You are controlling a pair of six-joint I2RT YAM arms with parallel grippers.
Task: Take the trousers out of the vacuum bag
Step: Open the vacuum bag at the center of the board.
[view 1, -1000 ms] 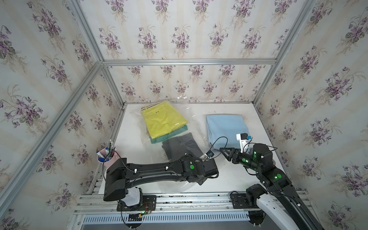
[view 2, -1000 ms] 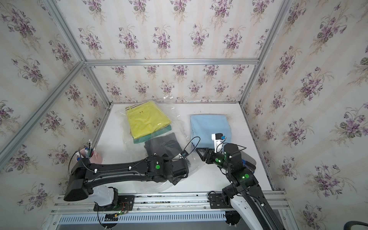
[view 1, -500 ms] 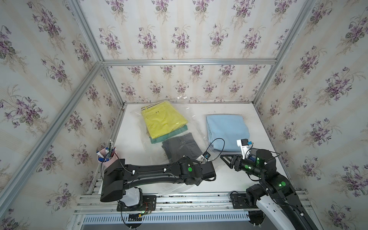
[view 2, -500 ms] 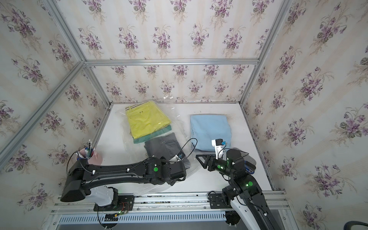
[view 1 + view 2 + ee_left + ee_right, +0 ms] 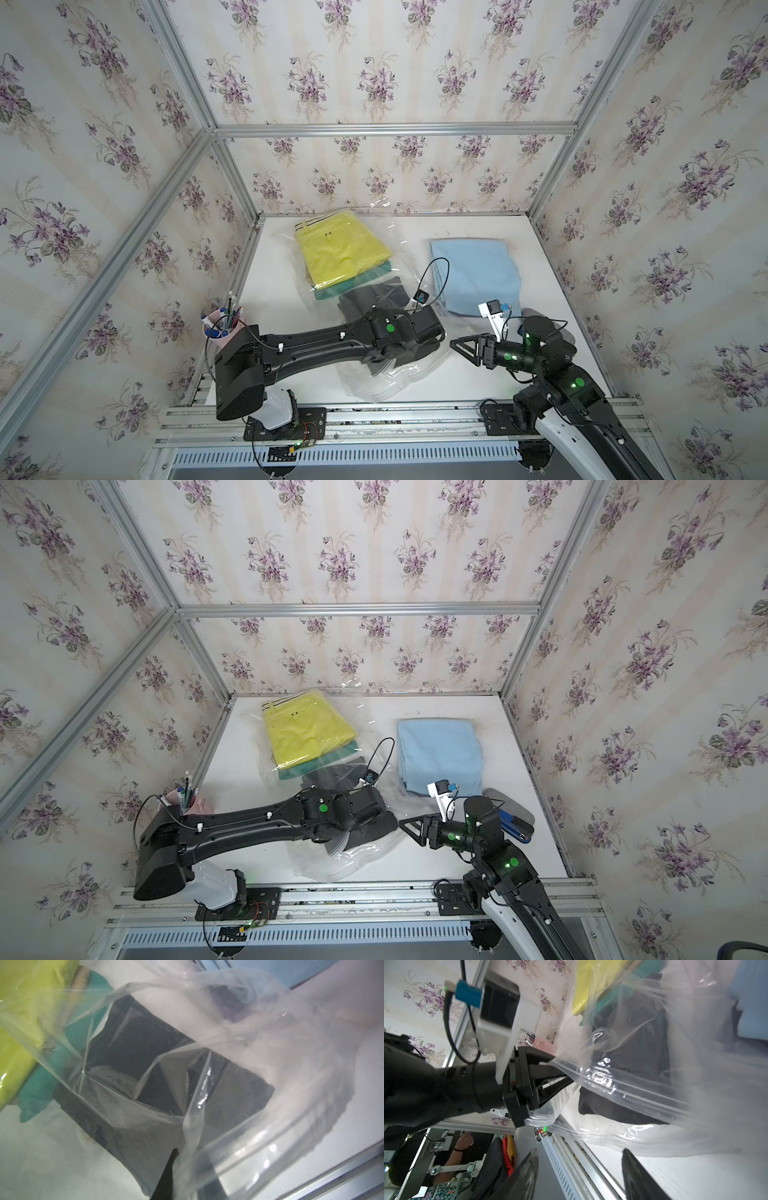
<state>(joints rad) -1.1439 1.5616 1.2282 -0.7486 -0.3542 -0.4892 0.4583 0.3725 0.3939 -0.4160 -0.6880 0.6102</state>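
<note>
Right wrist view: left fingers [image 5: 538,1056] have closed on the vacuum bag [image 5: 639,1091]; right fingers [image 5: 527,1174] stay apart.

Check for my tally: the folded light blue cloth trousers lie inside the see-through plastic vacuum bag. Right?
No: the folded light blue cloth trousers lie outside the see-through plastic vacuum bag, beside it, as both top views show.

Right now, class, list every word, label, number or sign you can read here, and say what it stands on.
Nothing here can be read.
The tag on the black cable: a blue mark, too small to read.
The bag: no print visible.
</note>
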